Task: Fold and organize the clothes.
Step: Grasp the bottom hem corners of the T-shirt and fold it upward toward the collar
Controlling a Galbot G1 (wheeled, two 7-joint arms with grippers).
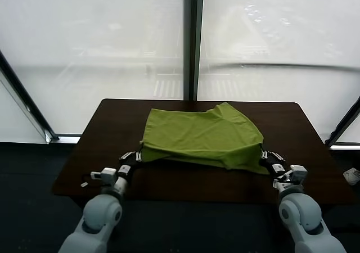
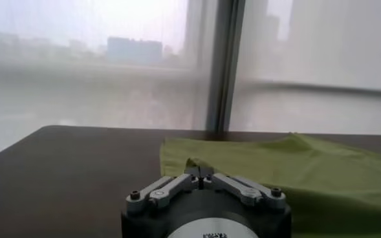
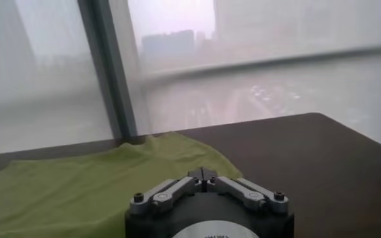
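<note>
- The left gripper [image 1: 136, 156] sits low over the near part of the dark tabletop [image 1: 101, 129], at the near left corner of the lime-green T-shirt [image 1: 202, 135].
- In the left wrist view its fingers [image 2: 200, 173] are pressed together, the tips meeting at the shirt's near edge; whether any cloth is pinched between them cannot be told.
- The right gripper [image 1: 266, 158] is at the shirt's near right corner, level with the left one.
- Its fingers [image 3: 203, 174] are likewise pressed together, the tips against the green fabric edge; a pinch on the cloth cannot be confirmed from here either.
- The T-shirt lies between the two grippers and stretches away from them over the middle of the tabletop, folded over on itself into a rough rectangle, with its near hem sagging slightly between the fingertips.
- Its far edge is uneven, with a raised bump toward the far right.
- Beyond the tabletop stand large frosted window panes split by a dark upright frame [image 1: 192, 39].
</note>
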